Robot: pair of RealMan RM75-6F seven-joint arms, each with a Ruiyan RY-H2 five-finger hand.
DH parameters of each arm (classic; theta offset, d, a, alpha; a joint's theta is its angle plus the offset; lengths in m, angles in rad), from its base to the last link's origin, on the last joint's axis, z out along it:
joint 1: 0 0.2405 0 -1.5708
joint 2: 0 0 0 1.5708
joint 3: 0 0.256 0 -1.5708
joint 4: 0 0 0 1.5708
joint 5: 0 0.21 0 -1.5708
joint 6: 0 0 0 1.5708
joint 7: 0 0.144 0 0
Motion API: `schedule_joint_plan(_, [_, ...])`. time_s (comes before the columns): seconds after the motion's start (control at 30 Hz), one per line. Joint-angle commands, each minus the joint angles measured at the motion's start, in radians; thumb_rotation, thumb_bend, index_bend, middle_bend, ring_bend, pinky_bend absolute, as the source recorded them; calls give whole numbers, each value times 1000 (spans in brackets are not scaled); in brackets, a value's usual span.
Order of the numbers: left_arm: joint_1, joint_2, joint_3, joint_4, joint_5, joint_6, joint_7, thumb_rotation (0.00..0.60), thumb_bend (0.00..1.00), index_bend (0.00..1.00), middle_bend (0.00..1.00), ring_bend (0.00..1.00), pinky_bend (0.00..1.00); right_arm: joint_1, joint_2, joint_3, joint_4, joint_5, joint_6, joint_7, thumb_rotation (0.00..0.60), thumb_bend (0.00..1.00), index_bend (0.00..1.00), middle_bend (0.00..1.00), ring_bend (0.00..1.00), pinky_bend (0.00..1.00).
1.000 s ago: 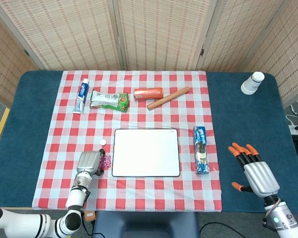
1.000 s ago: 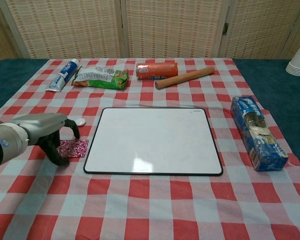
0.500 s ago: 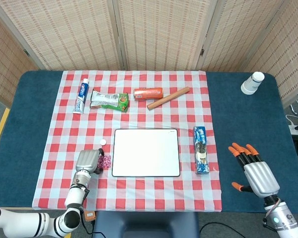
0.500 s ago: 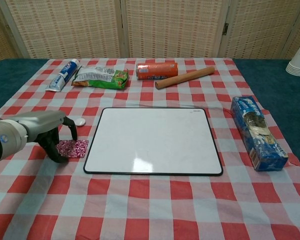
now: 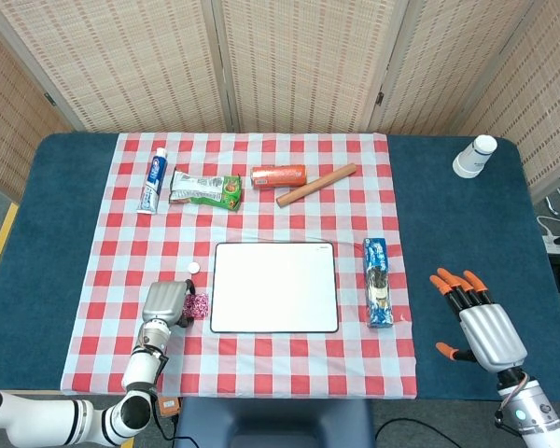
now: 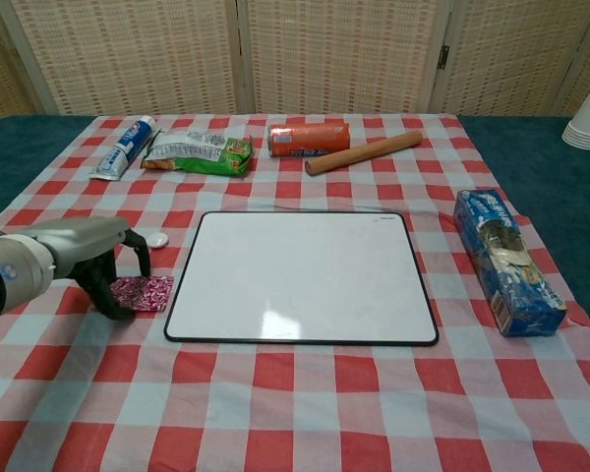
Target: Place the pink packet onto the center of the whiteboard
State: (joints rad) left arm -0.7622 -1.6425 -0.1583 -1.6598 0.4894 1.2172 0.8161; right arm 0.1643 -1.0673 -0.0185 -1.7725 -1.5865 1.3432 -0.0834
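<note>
The pink packet (image 6: 147, 292) (image 5: 198, 305) lies on the checked cloth just left of the whiteboard (image 6: 305, 275) (image 5: 274, 287), which has a white face and a thin black frame. My left hand (image 6: 79, 258) (image 5: 164, 303) is curled over the packet's left end, thumb at its near-left edge and dark fingers arched to its far edge, pinching it while it still rests on the cloth. My right hand (image 5: 473, 319) hovers far right over the blue table, fingers spread and holding nothing; the chest view does not show it.
A small white cap (image 6: 157, 238) sits just behind the packet. A blue cookie pack (image 6: 506, 261) lies right of the board. Along the back are a toothpaste tube (image 6: 123, 146), a green snack bag (image 6: 199, 152), an orange roll (image 6: 309, 138) and a wooden stick (image 6: 364, 152). Paper cups (image 5: 474, 156) stand at the far right.
My left hand has drawn slightly left, its fingers tightening on the packet's left end. The packet stays on the cloth. The right hand has not moved.
</note>
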Motion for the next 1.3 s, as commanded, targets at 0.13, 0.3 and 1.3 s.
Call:
schedule_joint_plan(0.13, [1, 3, 0, -6, 3, 1, -3, 600, 243, 396, 1000, 1000, 1000, 0, 0, 0, 0, 0, 0, 0, 600, 46, 0, 4, 0, 12])
schedule_joint_plan(0.3, [-5, 15, -10, -31, 16, 12, 1, 600, 243, 395, 1000, 1000, 1000, 0, 0, 0, 0, -1, 1, 0, 600, 46, 0, 4, 0, 12])
schedule_joint_plan(1.3, [-303, -270, -212, 174, -101, -2, 223, 600, 243, 395, 1000, 1000, 1000, 6, 34, 1, 20, -6, -1, 110, 600, 46, 0, 4, 0, 12])
